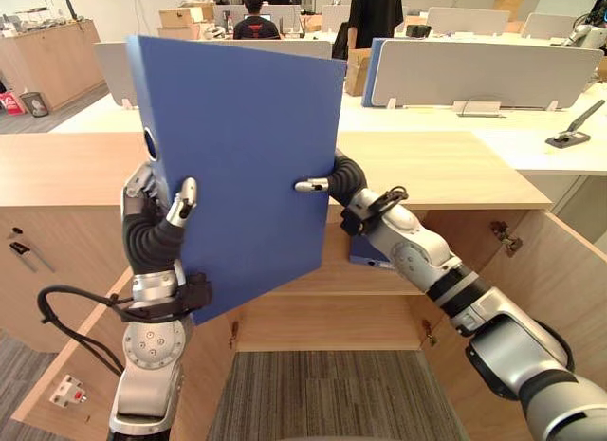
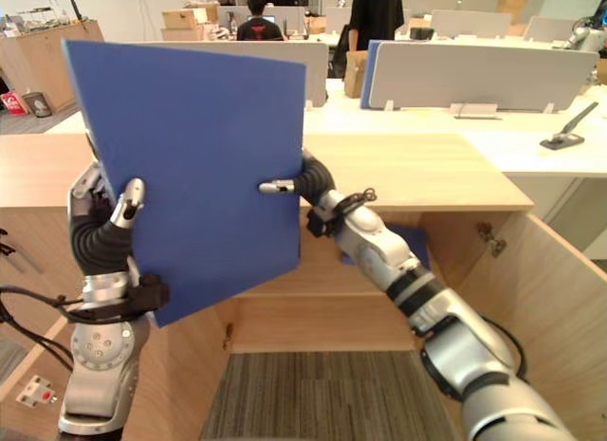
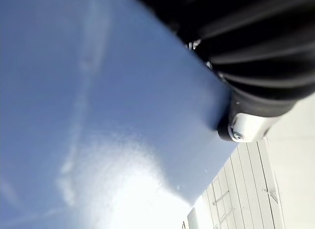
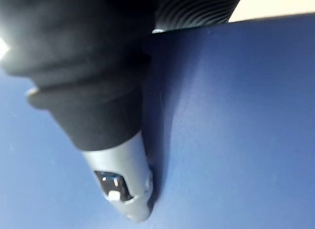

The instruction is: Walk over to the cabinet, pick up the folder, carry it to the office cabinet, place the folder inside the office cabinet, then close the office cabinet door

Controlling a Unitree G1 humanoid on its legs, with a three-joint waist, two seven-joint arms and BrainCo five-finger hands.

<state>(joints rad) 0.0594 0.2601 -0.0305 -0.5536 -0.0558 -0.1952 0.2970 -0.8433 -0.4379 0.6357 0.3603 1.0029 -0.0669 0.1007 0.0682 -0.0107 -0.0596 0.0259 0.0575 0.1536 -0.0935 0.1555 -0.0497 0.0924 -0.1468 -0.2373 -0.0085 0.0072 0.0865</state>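
Clearly mid-carry, the blue folder [image 1: 242, 166] stands upright, slightly tilted, above the open office cabinet [image 1: 322, 320]. The left hand [image 1: 142, 194] clamps its 9 o'clock edge and the open right hand [image 1: 334, 181] straddles its 3 o'clock edge, thumbs across the front. Keeping hands at opposite sides probably steadies the broad panel for lowering toward the shelf at 6 o'clock.

Wood cabinet [image 1: 455, 171], door [image 1: 560, 270] open. Inner shelf [image 1: 313, 275] carries flat blue item [image 2: 414, 242], poss. a second folder. Grey carpet [image 1: 322, 394] below. White desk [image 1: 512, 142] behind w/ dark tool [image 1: 574, 128] on top.
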